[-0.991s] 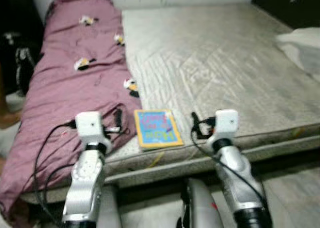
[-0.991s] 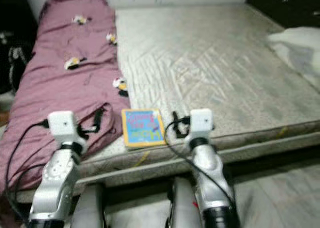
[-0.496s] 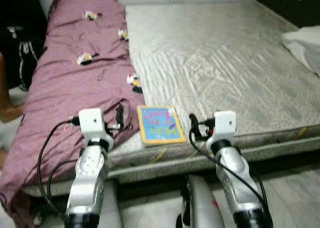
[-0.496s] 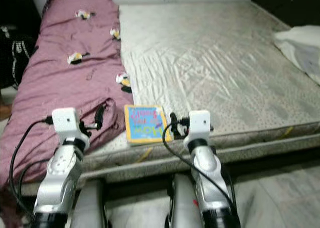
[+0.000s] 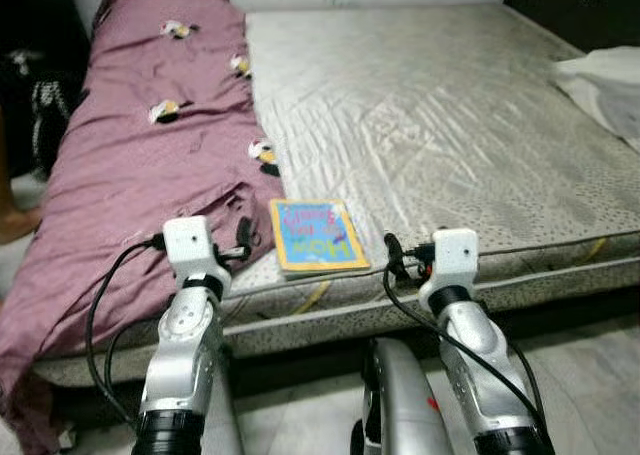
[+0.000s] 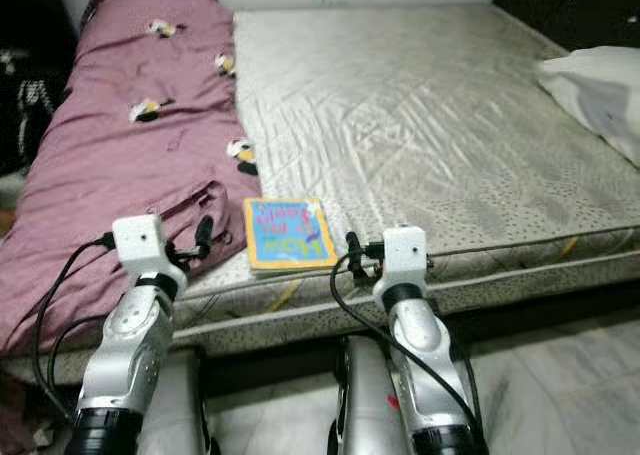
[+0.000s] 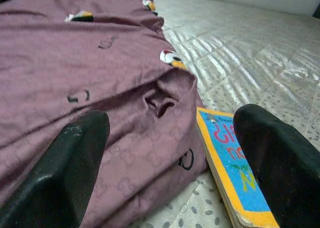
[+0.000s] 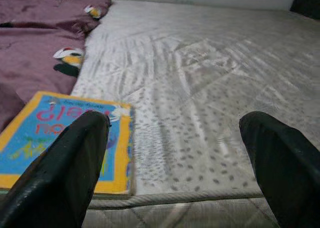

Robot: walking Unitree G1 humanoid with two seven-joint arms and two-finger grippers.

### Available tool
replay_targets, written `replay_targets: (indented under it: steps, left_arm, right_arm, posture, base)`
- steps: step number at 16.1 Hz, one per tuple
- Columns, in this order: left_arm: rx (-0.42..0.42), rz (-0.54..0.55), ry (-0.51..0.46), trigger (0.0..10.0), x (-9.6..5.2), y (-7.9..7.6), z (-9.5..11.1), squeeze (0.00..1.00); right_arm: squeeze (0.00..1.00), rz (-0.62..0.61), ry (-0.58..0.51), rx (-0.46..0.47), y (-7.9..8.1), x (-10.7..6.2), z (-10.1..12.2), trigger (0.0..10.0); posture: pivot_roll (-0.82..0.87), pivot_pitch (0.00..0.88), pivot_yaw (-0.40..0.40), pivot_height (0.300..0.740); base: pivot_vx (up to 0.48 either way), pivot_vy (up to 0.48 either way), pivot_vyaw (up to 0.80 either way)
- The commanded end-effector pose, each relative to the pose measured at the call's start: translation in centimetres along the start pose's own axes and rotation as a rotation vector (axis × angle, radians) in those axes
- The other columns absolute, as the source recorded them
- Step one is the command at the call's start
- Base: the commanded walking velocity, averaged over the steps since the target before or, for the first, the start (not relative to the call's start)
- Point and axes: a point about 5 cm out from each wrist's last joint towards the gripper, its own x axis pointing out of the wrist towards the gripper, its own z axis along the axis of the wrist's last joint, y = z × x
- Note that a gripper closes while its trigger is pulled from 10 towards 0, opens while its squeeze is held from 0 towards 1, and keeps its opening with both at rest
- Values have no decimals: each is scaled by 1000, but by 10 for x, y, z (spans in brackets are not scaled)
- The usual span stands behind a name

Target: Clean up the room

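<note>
- Book (image 5: 316,236) flat on the mattress (image 5: 470,135), close to its near edge, cover up: blue with a yellow border.
- Book's left side just beside the blanket (image 5: 140,175), a mauve one with small penguin prints, lying along the robot's left of the mattress. In the left wrist view a blanket fold rises right beside the book's edge; touching or not, cannot tell.
- Pillow (image 6: 600,95), white, at the far right, well apart from the book.
- Left gripper (image 7: 175,178) held low over the blanket's near fold, fingers spread wide, nothing between them. Book sits toward one finger, blanket toward the other.
- Right gripper (image 8: 175,173) held at the mattress edge just right of the book, fingers likewise wide apart and empty. Book corner lies by one finger; bare mattress ahead.
- Both arms forward, flanking the book, neither touching it.
- Step in hand, as a judgement: approach to the book, the one loose item on the mattress; grasp not yet begun.
- Next move likely calls for one gripper to come in over the book's near edge and get a finger under it. Book is thin and lies flat on a soft surface, so a pinch at the overhanging or lifted edge looks easier than a top grab.
- Risk: left fingers catching blanket along with the book.
</note>
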Motion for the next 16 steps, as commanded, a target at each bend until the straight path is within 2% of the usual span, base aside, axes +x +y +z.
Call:
replay_targets:
  steps: [1, 3, 5, 11, 15, 16]
  left_arm:
    - [-12, 10, 31, 10000, 4, 1, -4, 0]
    - [-43, -3, 112, 10000, 12, -2, -15, 0]
    - [-70, -26, 148, 10000, 18, -7, -19, 0]
    - [-120, -89, 129, 10000, 32, -20, -13, 0]
    - [-232, -61, 158, 10000, 35, -21, -18, 0]
    - [-290, -55, 180, 10000, 35, -21, -21, 0]
  right_arm:
    - [0, -9, -1, -10, -5, -3, 3, 10000]
    - [0, -17, -6, -20, -12, -11, 5, 10000]
    - [0, -21, 6, -24, -16, -16, 4, 10000]
    - [0, -31, 14, -48, -21, -22, 7, 10000]
    - [0, -17, 8, -64, -20, -21, 9, 10000]
    - [0, -5, 0, -52, -19, -21, 13, 10000]
  posture:
    - [-81, 0, -29, 488]
    - [-112, 12, -31, 458]
    - [-131, 21, -32, 458]
    - [-151, 28, -42, 458]
    - [-157, 26, -49, 458]
    - [-158, 25, -49, 458]
  base:
    - [0, 0, 0]
    - [0, 0, 0]
    - [0, 0, 0]
    - [0, 0, 0]
    - [0, 0, 0]
    - [0, 0, 0]
